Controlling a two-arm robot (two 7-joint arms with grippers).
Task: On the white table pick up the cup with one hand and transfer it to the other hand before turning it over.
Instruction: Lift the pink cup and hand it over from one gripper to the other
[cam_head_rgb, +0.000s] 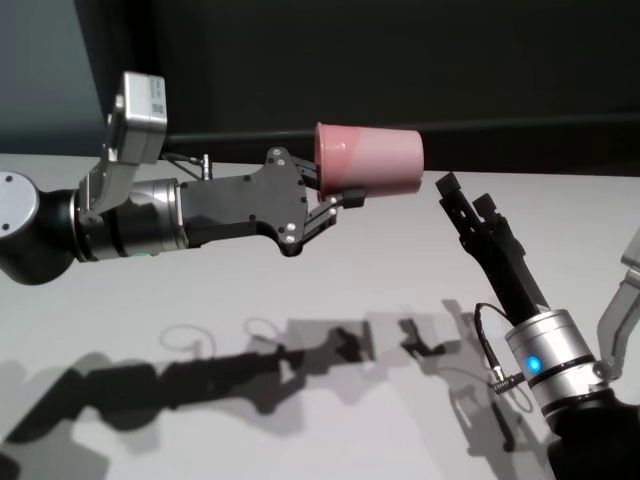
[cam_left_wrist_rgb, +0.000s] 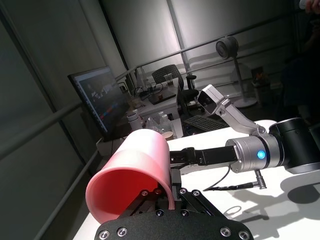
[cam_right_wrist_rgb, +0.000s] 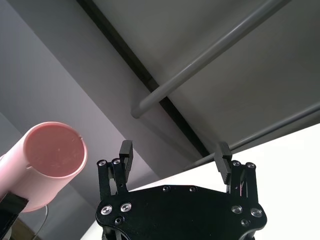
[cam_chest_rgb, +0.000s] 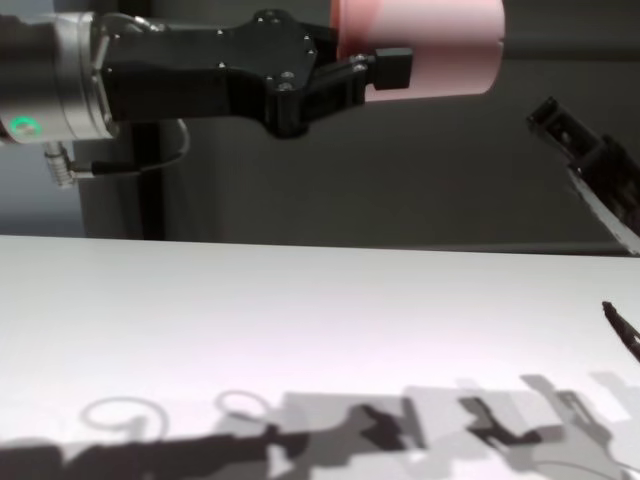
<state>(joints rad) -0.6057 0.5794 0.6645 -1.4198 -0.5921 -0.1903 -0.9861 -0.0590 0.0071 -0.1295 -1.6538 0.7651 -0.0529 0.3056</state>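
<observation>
The cup is off the table and held well up in the air, lying on its side with the rim toward the left and the flat base pointing right. The left gripper is clenched on it near the rim end, one finger outside the wall and one apparently inside the mouth (the left wrist view shows the open mouth right above the finger linkages). So the pick-up looks done.

The hand-over is the step in progress, by my reading. The right gripper sits just to the right of the cup's base and a little lower, fingers spread wide and empty, aimed up and to the left toward the cup. In the right wrist view the base lies beside the spread fingers, not between them, so nothing is enclosed yet and the two are apart.

Left to do, as I judge it: bring the right gripper around the base end, close it, let the left gripper release, then turn the cup over. The free length of cup beyond the left fingers is what the right hand has to take (smooth tapered plastic, so a slipping grip seems the main risk).
</observation>
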